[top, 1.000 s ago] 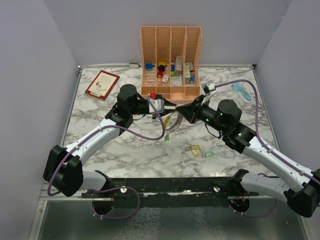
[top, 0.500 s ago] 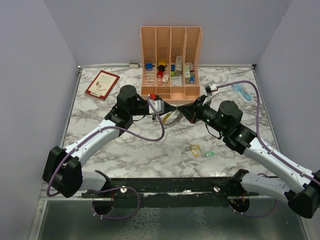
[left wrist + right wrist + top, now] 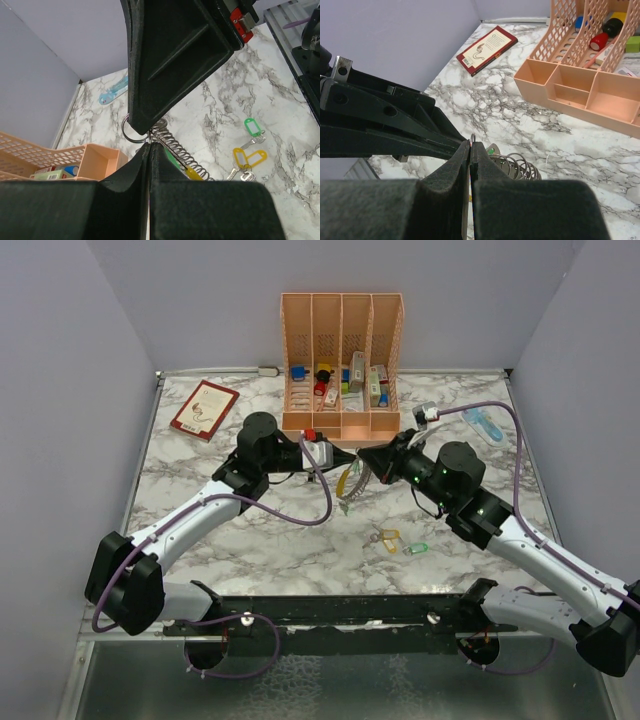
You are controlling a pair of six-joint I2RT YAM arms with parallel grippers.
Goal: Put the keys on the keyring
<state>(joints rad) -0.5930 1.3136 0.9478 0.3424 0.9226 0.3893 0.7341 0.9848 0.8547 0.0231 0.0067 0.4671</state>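
Above marble table (image 3: 270, 540), left gripper (image 3: 149, 150) and right gripper (image 3: 470, 150) are both pinching the keyring (image 3: 133, 141), so opposing pulls are risking wrenching it loose.

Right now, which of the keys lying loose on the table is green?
The green key is the rightmost of the group in the top view; the yellow keys lie just left of it.

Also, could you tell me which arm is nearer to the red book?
Left. The left arm has its wrist just right of the red book; the right arm extends from the table's opposite side, reaching only the middle.
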